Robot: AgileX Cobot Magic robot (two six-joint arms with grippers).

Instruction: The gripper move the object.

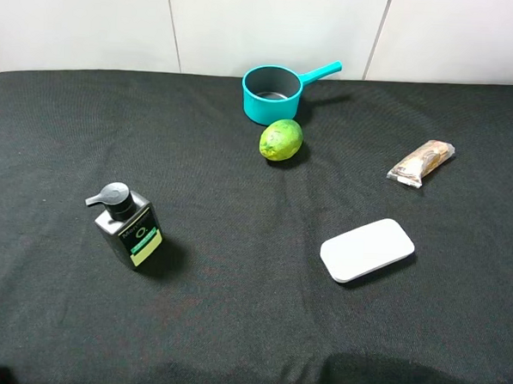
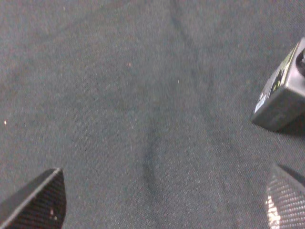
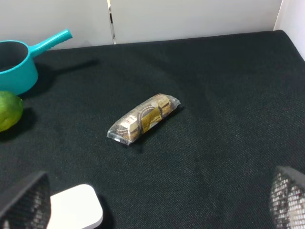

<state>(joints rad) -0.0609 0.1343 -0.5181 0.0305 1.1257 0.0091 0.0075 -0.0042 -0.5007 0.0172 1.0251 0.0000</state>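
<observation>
Both hands have fingers apart, empty: left hand (image 2: pixel 162 202) low over the tabletop (image 1: pixel 232 328), bottle (image 1: pixel 128 226) beside it; right hand (image 3: pixel 157 205) near the white case (image 1: pixel 367 249). Lime (image 1: pixel 281 139) sits far centre, touching the pot (image 1: pixel 272 93) at the pot's 5 o'clock.

I'm seeing matt black cloth on the table (image 1: pixel 232 328), a dimpled lime (image 1: pixel 281 140), glossy teal plastic pot (image 1: pixel 271 95), crinkly clear snack wrapper (image 1: pixel 421 163).
</observation>
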